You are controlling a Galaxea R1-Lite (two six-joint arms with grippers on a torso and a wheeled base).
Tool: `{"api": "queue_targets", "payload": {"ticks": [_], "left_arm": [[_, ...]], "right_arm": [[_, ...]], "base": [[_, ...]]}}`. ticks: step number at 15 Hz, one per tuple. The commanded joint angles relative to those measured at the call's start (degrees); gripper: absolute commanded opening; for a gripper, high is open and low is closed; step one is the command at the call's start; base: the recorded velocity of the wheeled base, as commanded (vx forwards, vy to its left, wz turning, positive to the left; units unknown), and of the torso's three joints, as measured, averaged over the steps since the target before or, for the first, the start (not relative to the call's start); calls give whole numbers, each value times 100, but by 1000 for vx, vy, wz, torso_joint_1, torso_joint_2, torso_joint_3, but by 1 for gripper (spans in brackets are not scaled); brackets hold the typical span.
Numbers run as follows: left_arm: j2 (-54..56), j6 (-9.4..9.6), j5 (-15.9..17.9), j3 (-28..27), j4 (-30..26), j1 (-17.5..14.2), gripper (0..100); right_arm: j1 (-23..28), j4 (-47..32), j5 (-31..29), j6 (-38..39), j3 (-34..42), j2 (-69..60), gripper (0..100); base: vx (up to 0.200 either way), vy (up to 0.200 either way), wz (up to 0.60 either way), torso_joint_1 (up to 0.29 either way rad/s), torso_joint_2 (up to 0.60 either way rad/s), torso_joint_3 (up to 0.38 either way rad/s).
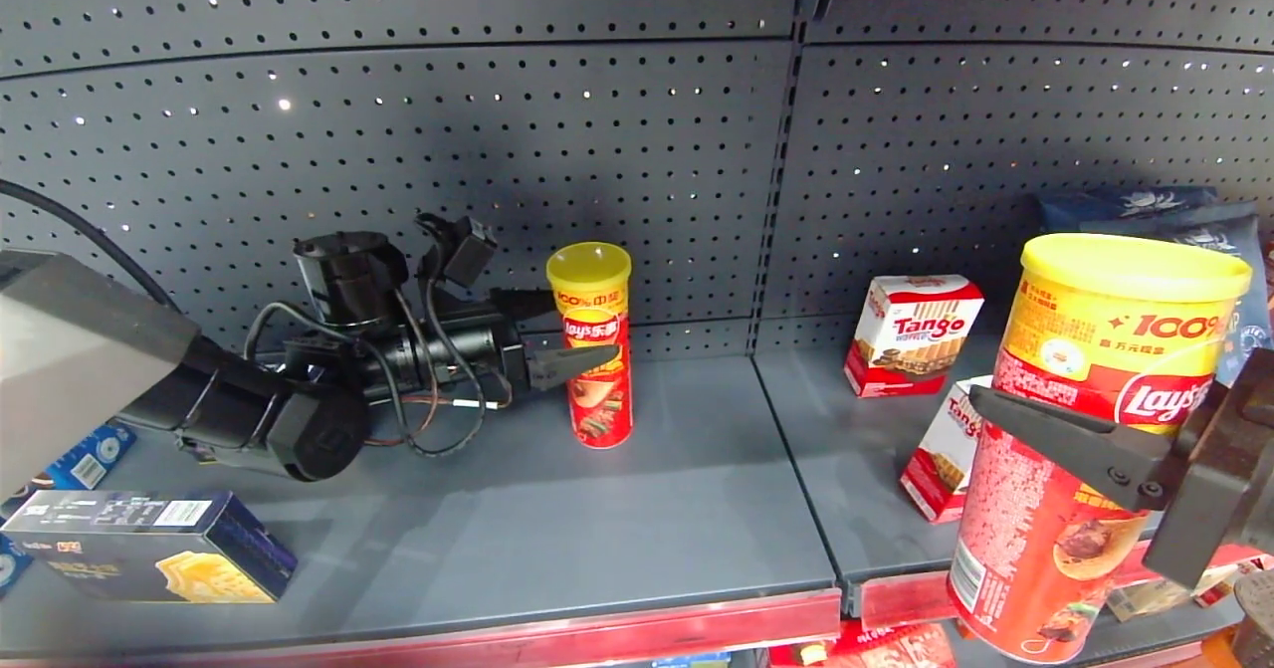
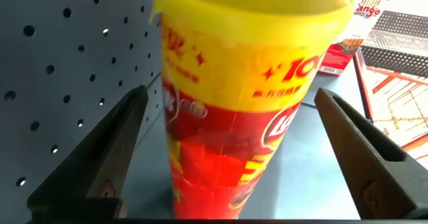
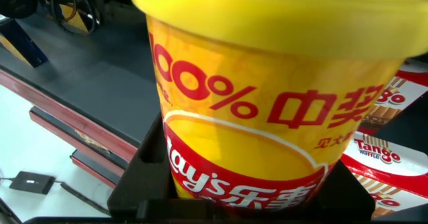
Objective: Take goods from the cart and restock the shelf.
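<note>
Standing upright near the back wall of the shelf [image 1: 647,509], one chip can [image 1: 600,404] sits between the spread jaws of the left gripper [image 1: 585,328], with a gap on each side. The right gripper [image 1: 1085,439] has its jaws clamped on a second can [image 1: 1115,330], held slightly tilted over the shelf's front edge at the right. A wafer box [image 1: 914,334] stands farther back, and a blue box [image 1: 149,547] lies front left.

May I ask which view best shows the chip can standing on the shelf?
The head view: the whole can stands upright between the left gripper's open fingers. The left wrist view crops its base; the right wrist view frames the other can.
</note>
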State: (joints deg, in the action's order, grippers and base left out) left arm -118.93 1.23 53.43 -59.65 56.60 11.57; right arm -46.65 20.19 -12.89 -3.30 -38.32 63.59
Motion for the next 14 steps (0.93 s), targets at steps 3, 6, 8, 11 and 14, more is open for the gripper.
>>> {"api": "queue_targets", "payload": {"ticks": [3, 6, 8, 11, 14], "left_arm": [[-113, -9, 1, -64, -9, 3, 100], [-192, 0, 1, -100, 0, 12, 100], [-183, 0, -8, -82, 0, 65, 0], [-157, 0, -8, -64, 0, 74, 0], [-86, 0, -8, 23, 9, 118, 0]], "right_arm": [[-2, 3, 5, -4, 8, -4, 0], [-10, 3, -3, -4, 8, -30, 0], [-2, -6, -3, -4, 35, -39, 0], [-10, -6, -3, -4, 43, -30, 0], [7, -6, -3, -4, 43, -39, 0]], "base": [[0, 0, 0, 0, 0, 0], [0, 0, 0, 0, 0, 0], [0, 0, 0, 0, 0, 0], [0, 0, 0, 0, 0, 0], [0, 0, 0, 0, 0, 0]]}}
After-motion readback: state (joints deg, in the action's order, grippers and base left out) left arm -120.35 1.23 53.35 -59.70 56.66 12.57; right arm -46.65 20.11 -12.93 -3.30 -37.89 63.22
